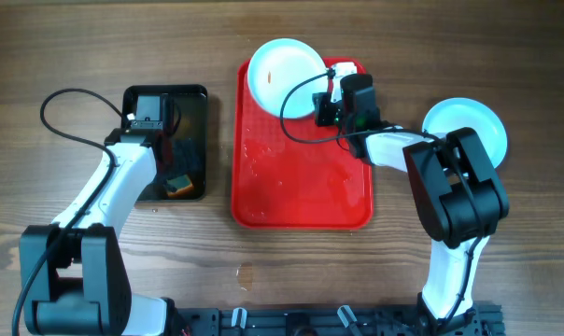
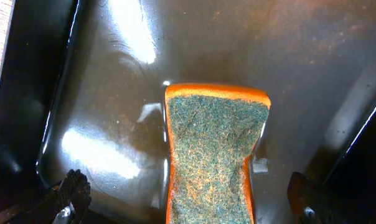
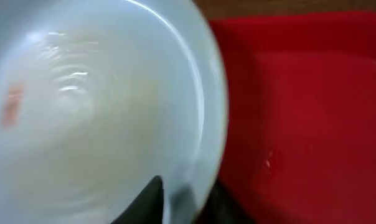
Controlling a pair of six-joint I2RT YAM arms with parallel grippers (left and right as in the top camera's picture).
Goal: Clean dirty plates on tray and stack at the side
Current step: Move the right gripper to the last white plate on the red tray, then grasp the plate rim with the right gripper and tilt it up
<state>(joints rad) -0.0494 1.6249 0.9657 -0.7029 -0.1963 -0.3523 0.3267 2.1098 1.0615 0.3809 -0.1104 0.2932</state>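
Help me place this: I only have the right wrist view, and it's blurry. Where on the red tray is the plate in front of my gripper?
Observer: The plate sits at the tray's far left corner, overhanging the rim. The right gripper grips its right edge.
Operator: Any other plates out?
Observer: A second plate lies on the table right of the tray, partly hidden by the right arm.
Operator: Where's the sponge?
Observer: The sponge lies in the black tray, between the left gripper's open fingers, which do not touch it.
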